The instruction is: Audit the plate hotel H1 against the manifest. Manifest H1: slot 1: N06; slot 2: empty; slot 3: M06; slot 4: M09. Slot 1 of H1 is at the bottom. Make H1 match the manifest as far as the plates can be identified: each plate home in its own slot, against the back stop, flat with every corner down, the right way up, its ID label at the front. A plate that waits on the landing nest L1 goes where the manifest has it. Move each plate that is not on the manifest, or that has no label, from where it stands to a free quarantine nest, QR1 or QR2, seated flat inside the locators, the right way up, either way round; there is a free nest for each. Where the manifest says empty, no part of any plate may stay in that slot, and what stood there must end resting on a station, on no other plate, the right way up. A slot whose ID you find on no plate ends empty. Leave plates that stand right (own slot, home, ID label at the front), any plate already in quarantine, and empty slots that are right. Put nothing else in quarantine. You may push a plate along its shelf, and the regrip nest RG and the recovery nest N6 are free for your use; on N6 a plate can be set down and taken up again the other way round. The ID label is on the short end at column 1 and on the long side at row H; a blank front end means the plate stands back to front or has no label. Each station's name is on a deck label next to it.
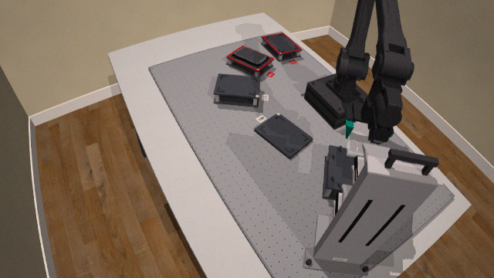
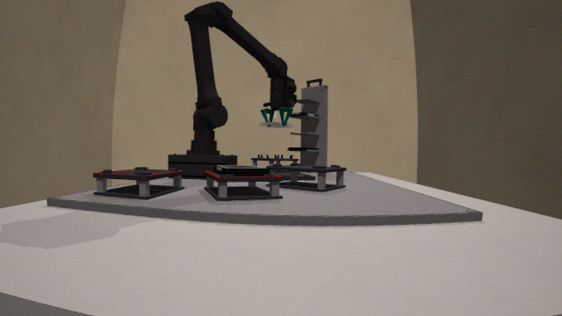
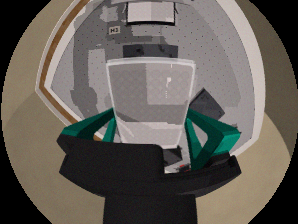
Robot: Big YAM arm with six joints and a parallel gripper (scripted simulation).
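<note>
- One pale, translucent plate [image 3: 148, 99] is gripped across its width between the two green fingers of the single gripper [image 2: 277, 117]; the fingers stand wide because the plate fills the gap.
- The plate hangs flat in the air just in front of the plate hotel H1 [image 1: 370, 216], near its upper shelves; in the exterior view it shows only as a thin light sliver under the fingertips.
- From the wrist view the plate looks like a smooth grey-white rectangle with rounded corners; no label can be read on it.
- One hotel: a tall grey tower with a black handle [image 1: 411, 159] on top and four shelves [image 2: 303, 132] jutting from its front. What lies on them cannot be told.
- A dark stand [image 1: 338, 170] sits at the foot of the hotel, directly below the gripper.
- Two red-rimmed nests: one [image 1: 250, 59] carries a dark plate [image 1: 252, 55]; the other [image 1: 281, 43] carries nothing.
- One raised black nest [image 1: 236, 89] and one low flat nest [image 1: 283, 135] lie well apart from the hotel.
- The arm's black base [image 1: 322, 101] stands beside the hotel.
- All of this rests on a grey perforated deck [image 1: 216, 154].
</note>
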